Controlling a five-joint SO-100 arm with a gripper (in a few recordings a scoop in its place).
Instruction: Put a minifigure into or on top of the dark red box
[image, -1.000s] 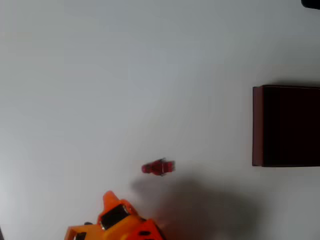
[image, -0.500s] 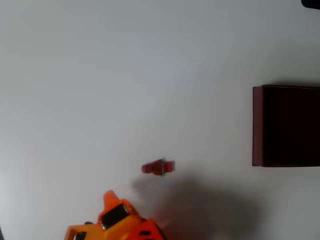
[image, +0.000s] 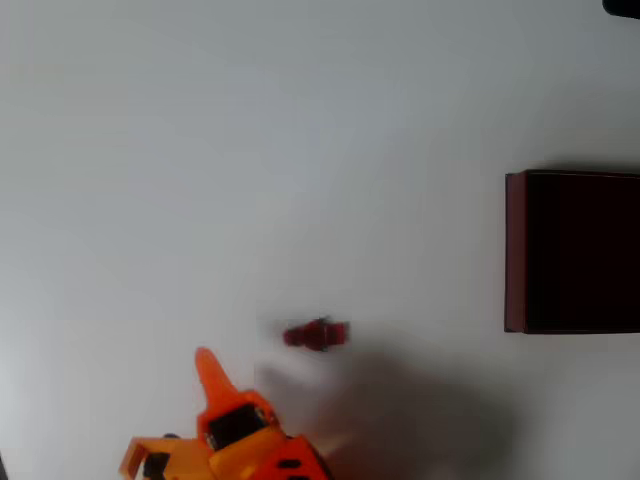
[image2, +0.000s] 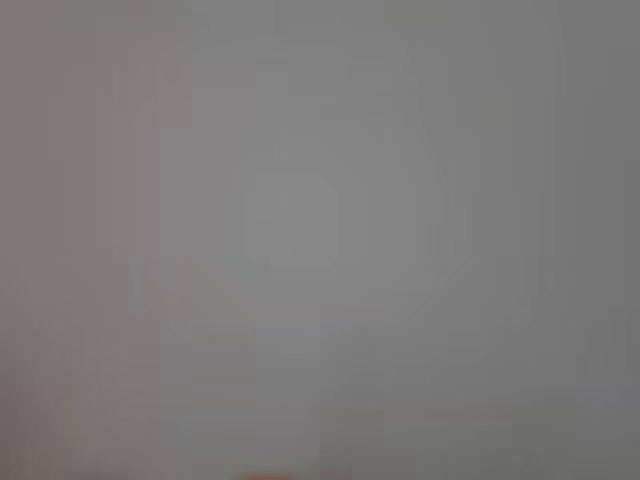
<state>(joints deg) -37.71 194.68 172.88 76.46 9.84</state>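
From the overhead view my hand (image: 205, 362) sits at the lower left, holding nothing; whether it is parted I cannot tell. The figure (image: 316, 335) lies flat on the worktop (image: 250, 150) just below centre, near the hand's tip, well apart from the box (image: 515, 250) at the right edge. Its long axis runs left-right across the frame, so I'd straddle its short width.
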